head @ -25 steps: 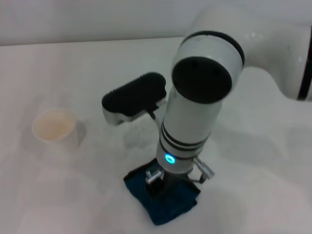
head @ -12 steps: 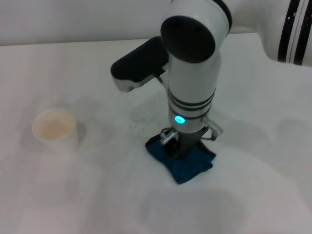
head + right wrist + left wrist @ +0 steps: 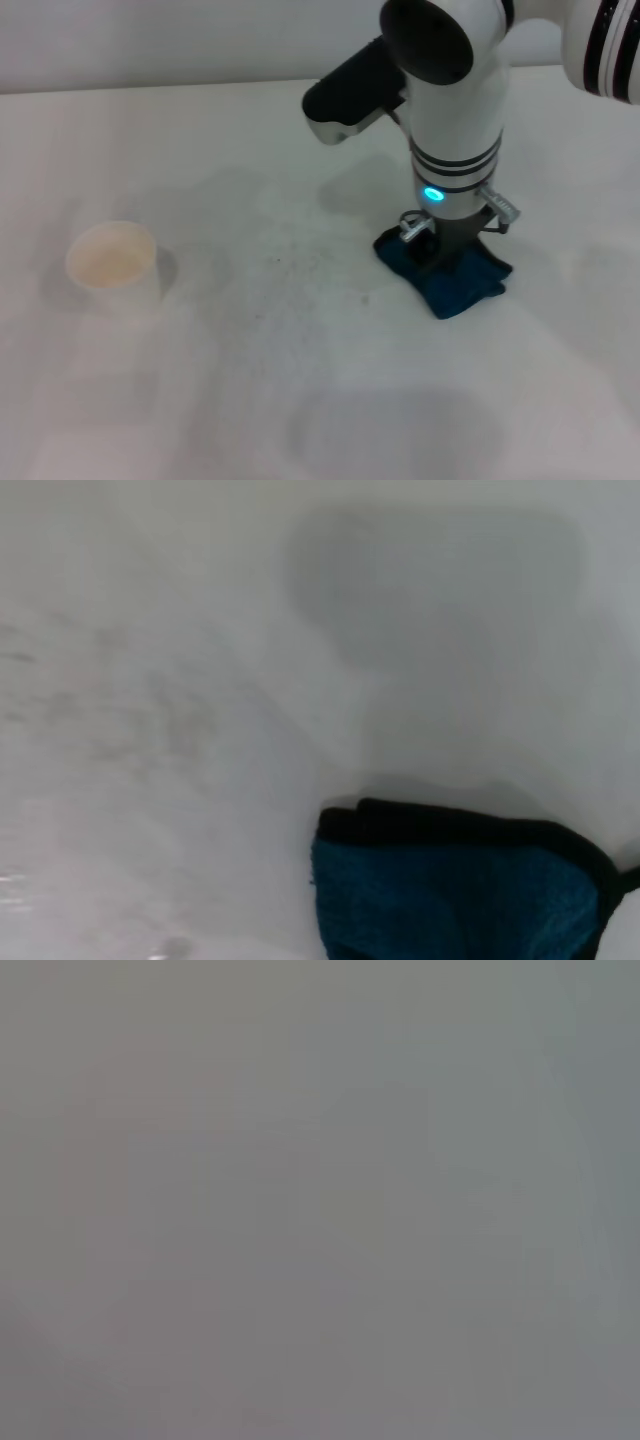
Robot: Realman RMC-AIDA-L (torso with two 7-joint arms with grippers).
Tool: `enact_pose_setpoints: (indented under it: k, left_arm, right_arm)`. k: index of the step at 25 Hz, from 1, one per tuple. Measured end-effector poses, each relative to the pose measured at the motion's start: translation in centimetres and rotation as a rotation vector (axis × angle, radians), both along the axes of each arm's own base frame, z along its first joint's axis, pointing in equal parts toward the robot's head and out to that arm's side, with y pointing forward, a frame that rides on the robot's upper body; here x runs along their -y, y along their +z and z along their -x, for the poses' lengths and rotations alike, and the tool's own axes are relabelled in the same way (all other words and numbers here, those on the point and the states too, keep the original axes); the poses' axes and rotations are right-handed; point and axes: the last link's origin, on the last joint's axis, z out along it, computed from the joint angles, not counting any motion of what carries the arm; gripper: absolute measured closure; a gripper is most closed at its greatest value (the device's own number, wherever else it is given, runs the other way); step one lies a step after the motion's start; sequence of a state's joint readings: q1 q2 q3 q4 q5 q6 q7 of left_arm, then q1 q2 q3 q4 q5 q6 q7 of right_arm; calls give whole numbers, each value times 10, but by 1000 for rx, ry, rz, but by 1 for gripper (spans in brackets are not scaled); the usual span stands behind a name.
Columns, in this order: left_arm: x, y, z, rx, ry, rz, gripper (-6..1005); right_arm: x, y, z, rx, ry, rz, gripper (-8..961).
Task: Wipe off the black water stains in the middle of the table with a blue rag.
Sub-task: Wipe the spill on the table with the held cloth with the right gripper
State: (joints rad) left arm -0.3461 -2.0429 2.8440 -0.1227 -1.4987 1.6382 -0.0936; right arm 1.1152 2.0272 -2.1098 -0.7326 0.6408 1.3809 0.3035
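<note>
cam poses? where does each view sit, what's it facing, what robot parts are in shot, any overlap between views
Head view: on the robot's head, looking forward and down at the table; shows the right arm with the right gripper pressed on the blue rag, faint black water stains, a paper cup.
Left wrist view: flat grey, nothing identifiable; no robot parts.
Right wrist view: on the right wrist, close above the table; no robot parts.
Shared: head and right wrist views both show the blue rag and the table.

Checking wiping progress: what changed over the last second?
The right gripper swept the blue rag across the table, from near and centre toward the robot's right and farther away. Faint specks of the black water stains show. The paper cup stayed put.
</note>
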Motion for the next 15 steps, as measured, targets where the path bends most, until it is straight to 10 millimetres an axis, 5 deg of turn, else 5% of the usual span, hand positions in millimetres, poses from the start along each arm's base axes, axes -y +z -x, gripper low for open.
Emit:
enact_pose_setpoints:
  k: [6,15]
  left_arm:
    - [-1,-2,-2,3,-5,1,120]
    - [-3,-5,-5,10,-12,3,119]
  right_arm:
    - [3,-1,-10,-7,-19,4,896]
    - [25,-26,22,-137,3,94,895]
